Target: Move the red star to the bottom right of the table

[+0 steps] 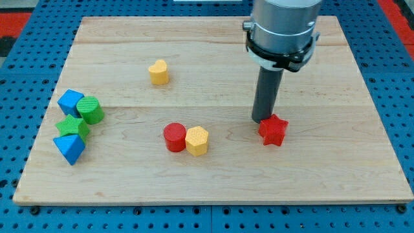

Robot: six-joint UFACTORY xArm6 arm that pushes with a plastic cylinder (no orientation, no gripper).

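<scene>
at the view's left side of the wooden board sits a little bunch of four blocks. there is a blue cube at the top, a green cylinder just beside it, a green star under them, and a blue triangle block at the bottom. they are packed close together.

further right, up near the view's top, a yellow heart sits alone.

near the middle, a red cylinder and a yellow hexagon touch side by side.

right of them is the red star, a bit right of the middle of the board. my tip is right against its upper left side. the rod has no jaws, so it holds nothing.

there are no boxes or bowls here.
</scene>
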